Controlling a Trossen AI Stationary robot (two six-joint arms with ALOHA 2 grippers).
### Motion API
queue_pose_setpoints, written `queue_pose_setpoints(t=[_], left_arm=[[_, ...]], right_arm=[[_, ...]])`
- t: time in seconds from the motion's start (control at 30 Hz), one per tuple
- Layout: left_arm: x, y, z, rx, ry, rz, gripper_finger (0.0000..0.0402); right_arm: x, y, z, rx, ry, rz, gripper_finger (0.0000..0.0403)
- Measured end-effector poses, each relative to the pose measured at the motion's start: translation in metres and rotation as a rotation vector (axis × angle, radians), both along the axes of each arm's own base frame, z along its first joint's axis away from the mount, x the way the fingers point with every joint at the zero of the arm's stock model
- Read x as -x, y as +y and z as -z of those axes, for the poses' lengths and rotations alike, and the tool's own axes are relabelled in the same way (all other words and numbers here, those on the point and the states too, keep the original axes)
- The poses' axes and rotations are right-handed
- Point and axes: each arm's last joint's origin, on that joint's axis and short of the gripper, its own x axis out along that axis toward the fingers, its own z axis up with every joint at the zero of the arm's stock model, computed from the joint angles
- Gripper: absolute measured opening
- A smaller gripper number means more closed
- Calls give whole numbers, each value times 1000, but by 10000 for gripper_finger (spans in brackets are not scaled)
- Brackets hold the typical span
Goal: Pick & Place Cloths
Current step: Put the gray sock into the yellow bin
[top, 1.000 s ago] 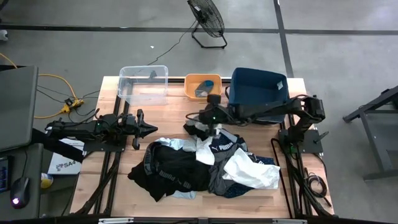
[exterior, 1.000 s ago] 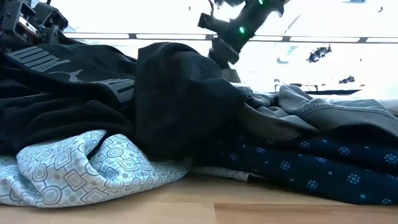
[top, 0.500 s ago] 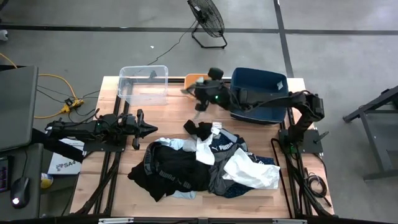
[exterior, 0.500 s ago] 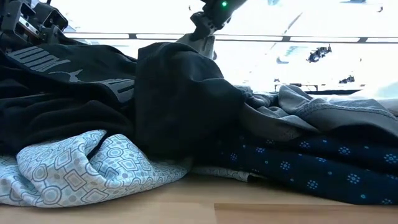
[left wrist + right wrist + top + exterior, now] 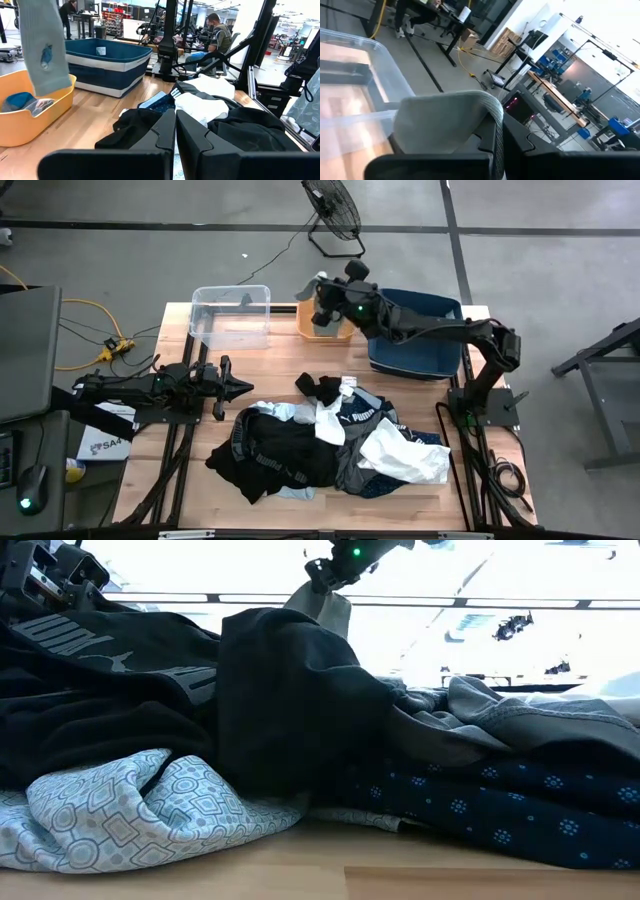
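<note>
Evidently sorting is barely begun: the right gripper (image 5: 322,302), jaws pinching a grey sock (image 5: 44,47), hangs over the orange bin (image 5: 308,326); the cloth pile (image 5: 330,442) remains mid-table. Left gripper (image 5: 243,387) waits, jaws pressed together.

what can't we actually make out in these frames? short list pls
- Orange bin contents: high view, mostly covered by the right claw and its grey sock.
- Sock's upper end: left wrist view, cut off by the picture's top edge.
- Bottom layers of the cloth pile: high view, covered by upper garments.
- Table beyond the pile: low view, the black garment blocks it.
</note>
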Motion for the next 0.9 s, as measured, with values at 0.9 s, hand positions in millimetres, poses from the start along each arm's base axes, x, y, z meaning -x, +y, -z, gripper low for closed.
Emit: queue_pose_setpoints(t=[0.9], left_arm=[[0,0,0,0,0,0,12]], right_arm=[[2,-78,62,-180,173,-109,3]])
